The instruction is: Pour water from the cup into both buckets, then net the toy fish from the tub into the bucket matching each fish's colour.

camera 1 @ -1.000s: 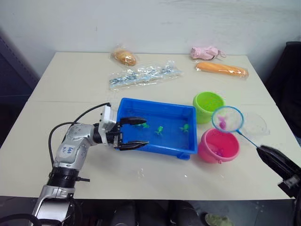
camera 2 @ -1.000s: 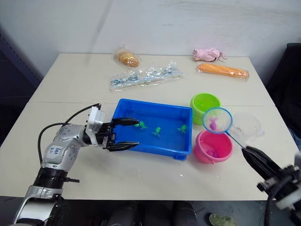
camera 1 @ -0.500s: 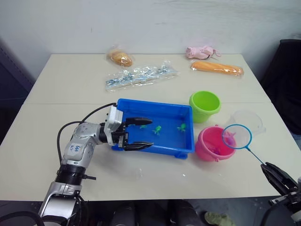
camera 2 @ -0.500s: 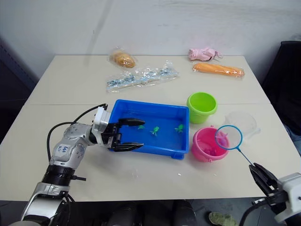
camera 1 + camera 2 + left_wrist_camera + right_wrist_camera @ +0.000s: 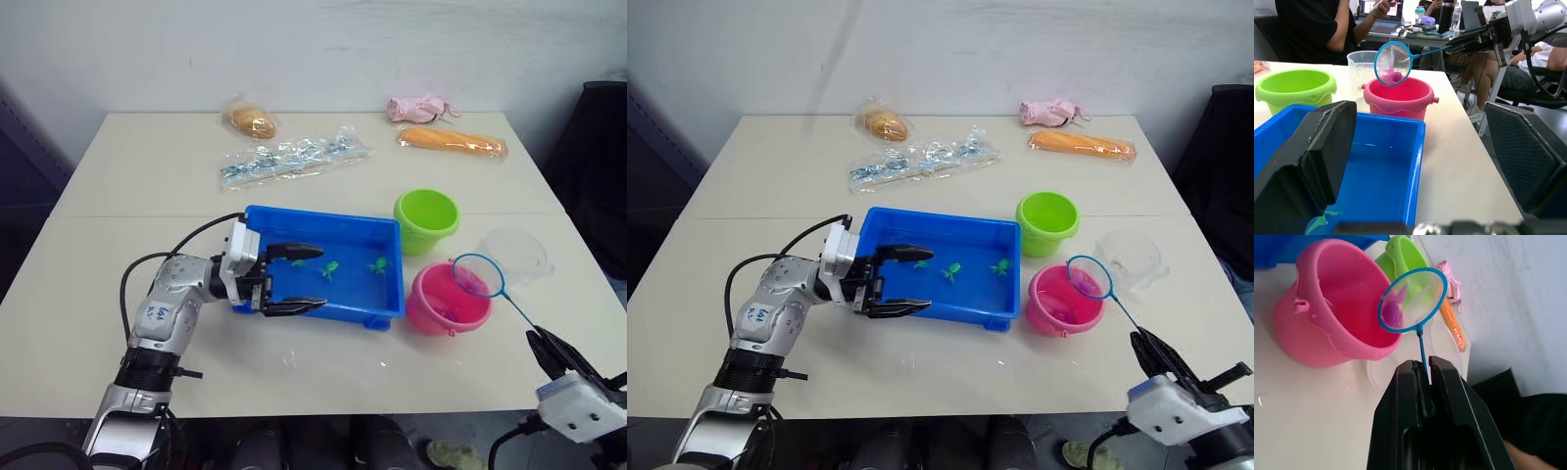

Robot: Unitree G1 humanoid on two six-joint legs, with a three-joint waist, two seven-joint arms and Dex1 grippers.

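Pink plastic is what you have in the small blue-rimmed net [image 5: 1411,300] right now: one tiny pink toy fish [image 5: 1392,311] sits in the pale mesh, and your right gripper [image 5: 1423,373] pinches the thin handle between closed fingers. You hold the hoop over the near rim of the round pink plastic bucket [image 5: 448,298], presumably so the fish can tip into the pail of its own colour. The hoop looks tilted but the fish is not out yet, so a further turn of the wrist seems needed.

Your left gripper [image 5: 295,279] stands wide, fingers spread, holding nothing, at the left end of the shallow bright blue plastic tub [image 5: 381,307], possibly to steady it (I can't tell whether it touches the rim).

Count: two buckets, the pink one and a lime green plastic bucket [image 5: 426,220] just behind it; one clear plastic measuring cup [image 5: 517,254], upright on the pale table [image 5: 137,176] beside the pink bucket. Three small green toy fish [image 5: 330,267] lie in the tub. At least one more pink shape seems to sit inside the pink bucket.
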